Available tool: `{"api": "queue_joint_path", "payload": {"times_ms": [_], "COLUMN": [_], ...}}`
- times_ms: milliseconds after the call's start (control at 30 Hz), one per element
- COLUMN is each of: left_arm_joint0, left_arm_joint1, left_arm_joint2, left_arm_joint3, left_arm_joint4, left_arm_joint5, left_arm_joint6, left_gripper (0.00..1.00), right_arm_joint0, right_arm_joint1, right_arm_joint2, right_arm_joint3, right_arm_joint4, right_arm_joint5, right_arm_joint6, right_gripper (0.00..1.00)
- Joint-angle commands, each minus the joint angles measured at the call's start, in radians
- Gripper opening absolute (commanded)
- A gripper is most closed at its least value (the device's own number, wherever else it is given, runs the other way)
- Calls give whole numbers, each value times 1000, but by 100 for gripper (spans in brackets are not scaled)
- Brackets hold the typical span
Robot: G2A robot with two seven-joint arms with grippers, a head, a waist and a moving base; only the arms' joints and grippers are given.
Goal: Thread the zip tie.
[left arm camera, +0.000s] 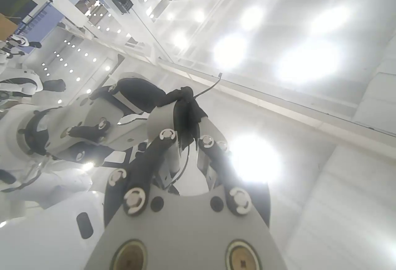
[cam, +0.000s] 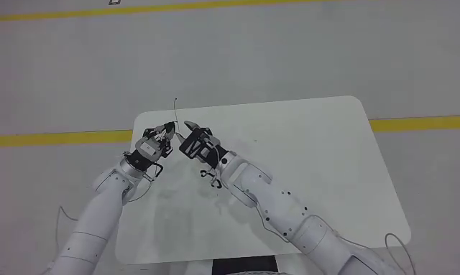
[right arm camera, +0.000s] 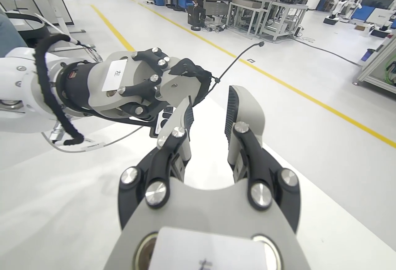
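at left end effector [left arm camera: 186,99]: zip tie [right arm camera: 238,61]

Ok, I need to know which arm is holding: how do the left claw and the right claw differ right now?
The left claw is shut on the thin black zip tie; the right claw is open and empty. The left claw's fingertips wear a black cloth-like wrap; the right claw's pads are bare, ribbed black. Both are grey-and-black two-finger claws, close together over the white table's corner.
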Motion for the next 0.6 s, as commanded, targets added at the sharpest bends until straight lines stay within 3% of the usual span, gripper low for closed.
{"api": "queue_joint_path", "payload": {"times_ms": [0,400,567], "left_arm_joint0": [0,0,0], "left_arm_joint1": [0,0,0], "left_arm_joint2": [0,0,0], "left_arm_joint3": [0,0,0], "left_arm_joint4": [0,0,0], "left_arm_joint5": [0,0,0], "left_arm_joint6": [0,0,0], "left_gripper": [0,0,0], "right_arm_joint0": [3,18,19], "right_arm_joint1": [-2,-14,-17], "right_arm_joint2": [0,-1,1], "right_arm_joint3": [4,25,29], "right_arm_joint4": [0,0,-3], "right_arm_joint5": [0,-1,0], "right_arm_joint6": [-2,-6,-4], "right_gripper": [24,18,0]}}
